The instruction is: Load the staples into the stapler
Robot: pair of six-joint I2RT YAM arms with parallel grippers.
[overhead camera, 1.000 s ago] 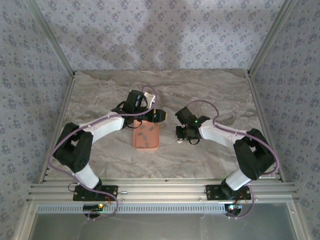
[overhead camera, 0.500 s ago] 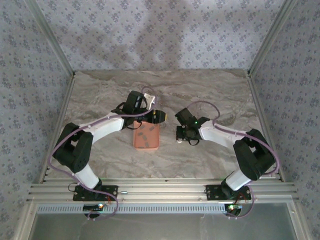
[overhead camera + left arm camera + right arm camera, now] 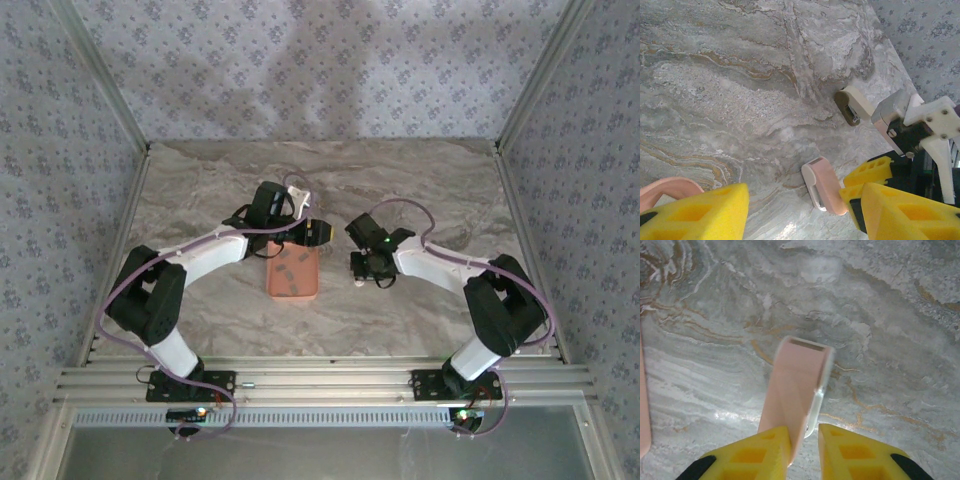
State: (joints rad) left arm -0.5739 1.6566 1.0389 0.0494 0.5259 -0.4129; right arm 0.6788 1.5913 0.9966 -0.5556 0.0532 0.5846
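Observation:
The pink stapler [image 3: 797, 385] lies on its side on the marble table, its near end between the fingers of my right gripper [image 3: 804, 440]. The jaws are open a little: the left finger touches the pink body and a narrow gap separates the right finger from the white base. In the top view that gripper [image 3: 361, 267] is just right of the salmon-pink tray [image 3: 310, 290]. The staples [image 3: 286, 270] lie in the tray as small grey strips. My left gripper [image 3: 316, 232] hovers open over the tray's far end with nothing between its fingers. Its wrist view shows the stapler [image 3: 824, 189].
A tan mini stapler [image 3: 852, 105] lies on the table beyond the pink one. A corner of the tray [image 3: 667, 189] shows at the lower left of the left wrist view. Metal frame rails and patterned walls enclose the table [image 3: 420, 180].
The right gripper has opened slightly, near the pink stapler. The left arm has not moved.

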